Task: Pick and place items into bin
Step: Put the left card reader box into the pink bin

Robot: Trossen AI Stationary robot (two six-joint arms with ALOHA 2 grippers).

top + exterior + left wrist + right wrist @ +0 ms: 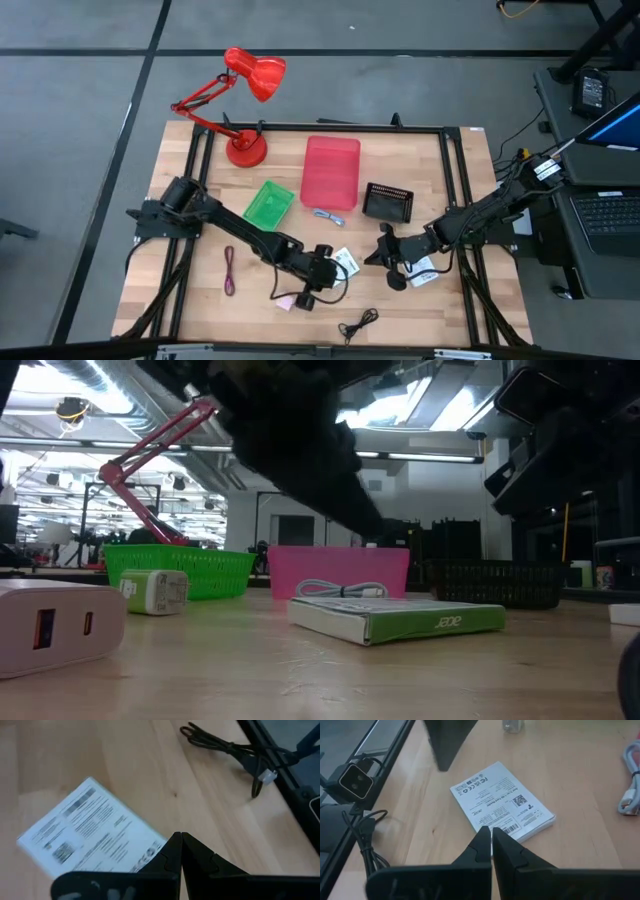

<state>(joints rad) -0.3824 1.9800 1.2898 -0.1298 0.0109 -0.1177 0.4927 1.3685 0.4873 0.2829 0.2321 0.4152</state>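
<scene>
In the high view my left gripper hangs over the near middle of the table, shut, beside a white printed packet. My right gripper, also shut, is just right of that packet. The packet lies flat on the wood ahead of both sets of fingers. A second white packet lies under the right arm. The pink cube, the purple cord, the black cord and the bluish strip rest on the table. The green-white piece stands upright.
A green bin, a pink bin and a black bin stand in a row across the middle of the table. The red desk lamp stands at the far left. A black frame runs along the table's sides.
</scene>
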